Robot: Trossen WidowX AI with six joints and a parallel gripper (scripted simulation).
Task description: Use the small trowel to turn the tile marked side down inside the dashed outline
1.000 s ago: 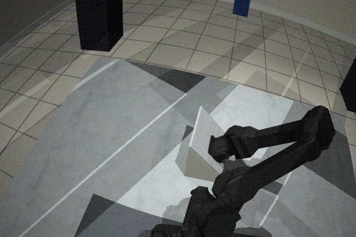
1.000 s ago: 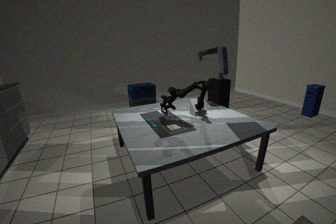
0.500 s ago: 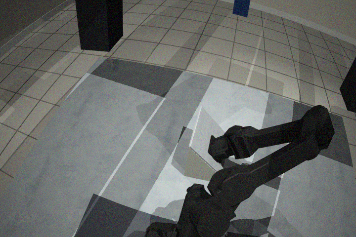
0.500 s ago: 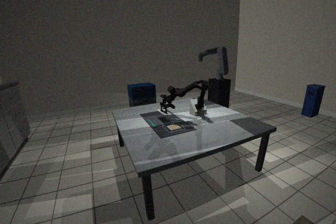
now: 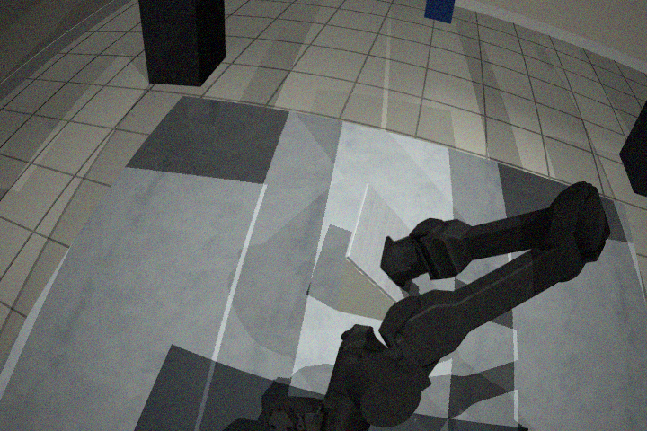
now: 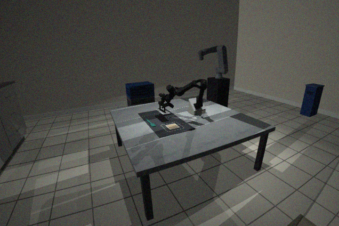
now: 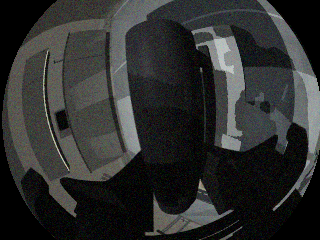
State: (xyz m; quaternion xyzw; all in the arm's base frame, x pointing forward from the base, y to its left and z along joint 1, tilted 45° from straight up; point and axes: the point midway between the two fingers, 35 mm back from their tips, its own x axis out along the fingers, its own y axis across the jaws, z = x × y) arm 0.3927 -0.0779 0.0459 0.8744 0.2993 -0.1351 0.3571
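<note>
The tile (image 6: 172, 126) lies flat on the dark mat (image 6: 160, 133), inside the dashed outline. Its upper face looks pale tan with brownish bands; no black mark shows on it. My gripper (image 6: 162, 109) (image 7: 168, 146) is shut on the dark handle of the trowel (image 7: 162, 100), which fills the middle of the wrist view. It hangs low over the mat's back edge, behind and left of the tile and apart from it. The trowel's blade cannot be made out clearly. In the top view the fingers are hidden or cut off by the frame's lower edge.
A teal tool (image 6: 151, 123) lies on the mat, left of the tile. A pale wedge-shaped block (image 5: 367, 228) (image 6: 192, 106) stands on the table beside the arm's base. A dark patch, perhaps shadow, lies on the mat below the gripper. Blue crates (image 6: 140, 90) stand behind the table.
</note>
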